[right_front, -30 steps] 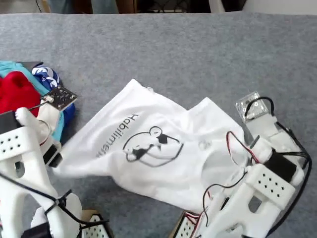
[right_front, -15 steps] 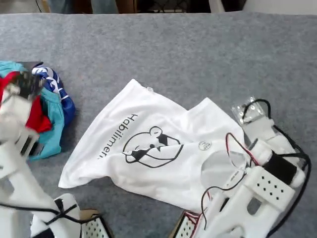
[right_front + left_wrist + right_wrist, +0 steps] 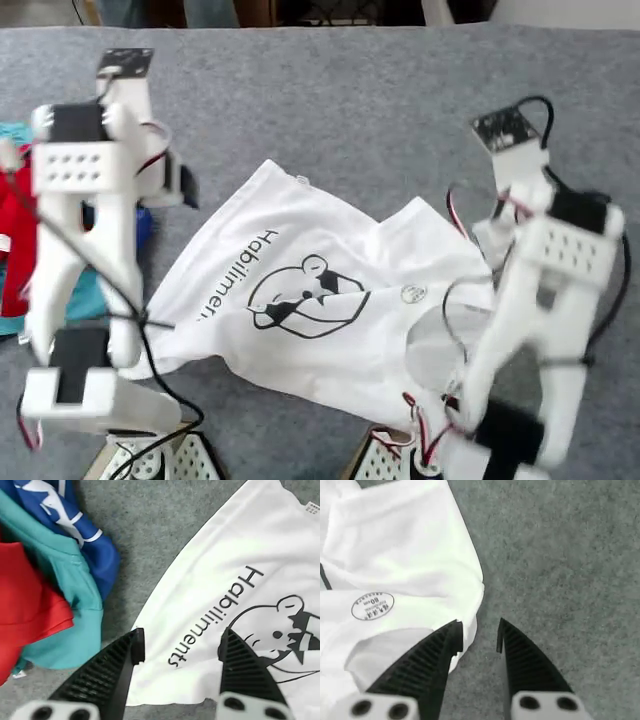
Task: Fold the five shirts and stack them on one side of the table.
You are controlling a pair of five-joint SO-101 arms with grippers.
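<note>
Grey carpet-like table top (image 3: 400,120); dark, indistinct shapes (image 3: 330,10) beyond its far edge

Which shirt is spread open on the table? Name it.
The white shirt with the animal print; the red shirt, teal shirt and blue shirt lie bunched beside it.

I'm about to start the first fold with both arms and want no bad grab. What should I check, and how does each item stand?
1. Left pincer open, empty: ok, above the white printed cotton shirt.
2. Right pincer open, empty: ok, at that shirt's edge.
3. White shirt flat: not ok, rumpled.
4. Red cloth shirt, teal cloth shirt and blue patterned shirt off the white one: ok, heaped beside it.
5. Five shirts present: cannot tell, I count four.
6. Grey felt table has stacking room: ok.
</note>
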